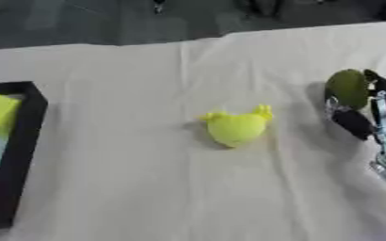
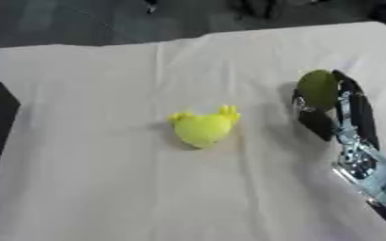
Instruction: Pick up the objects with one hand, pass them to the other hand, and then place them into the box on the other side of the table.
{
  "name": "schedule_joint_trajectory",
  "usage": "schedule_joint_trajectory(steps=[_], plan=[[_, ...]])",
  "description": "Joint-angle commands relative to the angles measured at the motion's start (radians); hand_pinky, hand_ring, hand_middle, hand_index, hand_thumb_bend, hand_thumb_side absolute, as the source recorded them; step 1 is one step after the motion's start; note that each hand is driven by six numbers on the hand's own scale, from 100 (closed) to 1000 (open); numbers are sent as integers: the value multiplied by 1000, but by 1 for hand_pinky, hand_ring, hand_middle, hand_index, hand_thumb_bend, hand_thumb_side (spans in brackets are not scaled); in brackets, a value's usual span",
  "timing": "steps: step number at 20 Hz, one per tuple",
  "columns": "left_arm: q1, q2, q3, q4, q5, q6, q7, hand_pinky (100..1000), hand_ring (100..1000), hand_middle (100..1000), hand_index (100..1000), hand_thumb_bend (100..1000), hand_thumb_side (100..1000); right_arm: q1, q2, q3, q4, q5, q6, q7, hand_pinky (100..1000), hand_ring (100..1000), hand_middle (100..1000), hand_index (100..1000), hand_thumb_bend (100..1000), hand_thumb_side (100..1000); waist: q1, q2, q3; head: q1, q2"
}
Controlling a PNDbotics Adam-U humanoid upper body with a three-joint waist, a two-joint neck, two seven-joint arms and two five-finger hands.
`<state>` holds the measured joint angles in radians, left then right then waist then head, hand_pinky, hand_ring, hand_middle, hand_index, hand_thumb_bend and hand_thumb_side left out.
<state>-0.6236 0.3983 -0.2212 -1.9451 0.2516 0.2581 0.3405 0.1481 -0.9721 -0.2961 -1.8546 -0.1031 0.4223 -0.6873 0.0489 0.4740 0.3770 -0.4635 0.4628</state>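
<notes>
Light even and soft, moderately bright on the pale tablecloth; floor at far edge dim. Soft shadow hugs the left side of the yellow toy, suggesting light from the right. Darker shadow left of the right hand. Both views blurred throughout, edges smeared. No glare.

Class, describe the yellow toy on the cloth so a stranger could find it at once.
Start at the cream tablecloth. Near its middle, between the black box at the left and the right hand at the right, lies the yellow toy, alone. It is rounded with small points on top; the hand's object is darker green.
</notes>
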Motion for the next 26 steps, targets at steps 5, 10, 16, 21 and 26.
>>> schedule_joint_trajectory(steps=[5, 10, 16, 21, 26], plan=[[-2, 37, 16, -17, 6, -5, 10, 762, 896, 753, 749, 185, 935, -16, -19, -37, -9, 42, 342, -220, 819, 813, 852, 950, 404, 451, 7, -1, 3, -6, -22], [-1, 37, 17, -18, 9, -8, 13, 763, 894, 750, 738, 185, 934, -12, -12, -31, -30, 64, 429, -220, 811, 805, 802, 937, 437, 400, 5, 2, 6, -12, -29], [-2, 39, 18, -19, 11, -11, 17, 764, 891, 746, 729, 183, 932, -8, -4, -34, -32, 85, 483, -220, 797, 794, 740, 933, 467, 351, 6, 8, 7, -16, -31], [-1, 40, 17, -19, 13, -12, 20, 765, 889, 742, 721, 183, 933, -18, -2, -48, -33, 90, 485, -220, 752, 733, 587, 865, 368, 278, 7, 11, 1, -12, -29], [2, 40, 18, -19, 12, -13, 21, 766, 888, 739, 716, 184, 933, -24, 1, -70, -66, 100, 483, -220, 683, 613, 491, 784, 156, 149, 5, 11, -1, -11, -34]])
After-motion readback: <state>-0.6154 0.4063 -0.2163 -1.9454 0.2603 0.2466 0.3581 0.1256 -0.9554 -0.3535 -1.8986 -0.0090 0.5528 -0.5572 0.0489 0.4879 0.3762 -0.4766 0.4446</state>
